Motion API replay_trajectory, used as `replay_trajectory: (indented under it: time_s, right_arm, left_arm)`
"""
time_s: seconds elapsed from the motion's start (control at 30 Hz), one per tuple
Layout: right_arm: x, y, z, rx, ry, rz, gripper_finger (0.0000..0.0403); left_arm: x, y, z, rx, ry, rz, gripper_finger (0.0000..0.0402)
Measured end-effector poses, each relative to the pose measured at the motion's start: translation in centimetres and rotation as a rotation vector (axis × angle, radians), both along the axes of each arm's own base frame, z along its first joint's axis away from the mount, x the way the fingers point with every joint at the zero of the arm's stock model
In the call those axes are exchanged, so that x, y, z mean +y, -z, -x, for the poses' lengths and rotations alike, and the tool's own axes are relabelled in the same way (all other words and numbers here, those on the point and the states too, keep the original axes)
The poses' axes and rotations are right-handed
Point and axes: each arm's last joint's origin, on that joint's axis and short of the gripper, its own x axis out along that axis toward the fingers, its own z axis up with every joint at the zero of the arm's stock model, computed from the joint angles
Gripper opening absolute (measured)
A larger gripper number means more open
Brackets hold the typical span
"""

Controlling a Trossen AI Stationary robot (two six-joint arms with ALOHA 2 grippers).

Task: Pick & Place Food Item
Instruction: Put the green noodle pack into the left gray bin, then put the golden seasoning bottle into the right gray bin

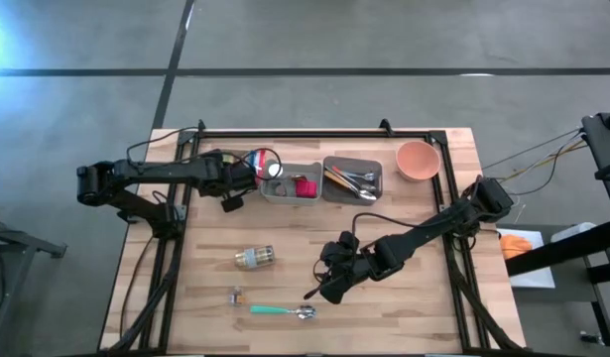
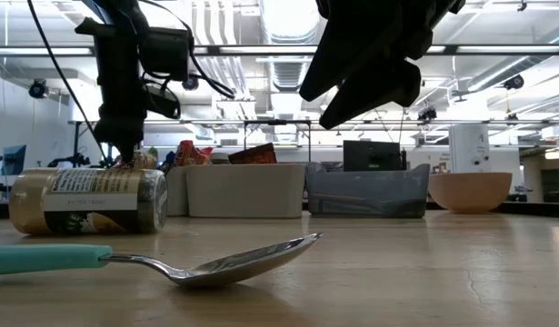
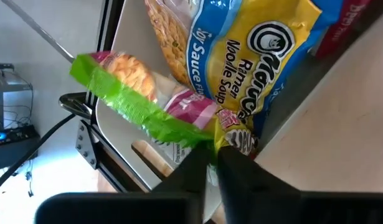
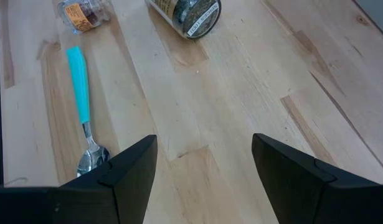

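Note:
A snack packet with a green edge and pink print lies in a white bin at the back of the table, left of centre, beside a yellow and blue ramen noodle packet. My left gripper reaches into that bin, shut on the snack packet. My right gripper hangs open above bare table near the front, with nothing between its fingers. Ahead of it a glass jar lies on its side, and a spoon with a teal handle lies flat. My left gripper pinches the snack packet's lower corner, at the end of its green edge, between its two fingertips. The fingers slant down into the bin from the table's left. The rest of the packet sits up at the bin's rim, against the other packets.
A second white bin with red items and a grey bin of utensils stand in a row at the back. A pink bowl sits at the far right. A small wrapped item lies near the spoon.

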Motion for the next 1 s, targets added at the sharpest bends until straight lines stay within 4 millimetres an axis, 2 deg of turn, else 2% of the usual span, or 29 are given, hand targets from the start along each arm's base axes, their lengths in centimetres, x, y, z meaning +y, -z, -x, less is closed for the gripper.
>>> replay_trajectory:
  time_s: [0.27, 0.5, 0.73, 1.0]
  right_arm:
    - [0.01, 0.0, 0.01, 0.0, 0.0, 0.0, 0.026]
    - [0.01, 0.0, 0.01, 0.001, -0.001, 0.0, 0.026]
    - [0.01, 0.0, 0.01, 0.001, -0.001, -0.001, 0.026]
    - [0.02, 0.0, 0.01, 0.001, -0.002, -0.002, 0.026]
  left_arm:
    - [0.01, -0.01, -0.03, -0.01, -0.011, -0.002, 0.0156]
    - [0.03, -0.01, -0.03, -0.019, -0.025, -0.004, 0.0234]
    - [-0.02, 0.02, -0.1, -0.033, -0.027, 0.022, 0.0272]
    - [0.04, -0.63, -0.38, -0.047, -0.027, 0.025, 0.0276]
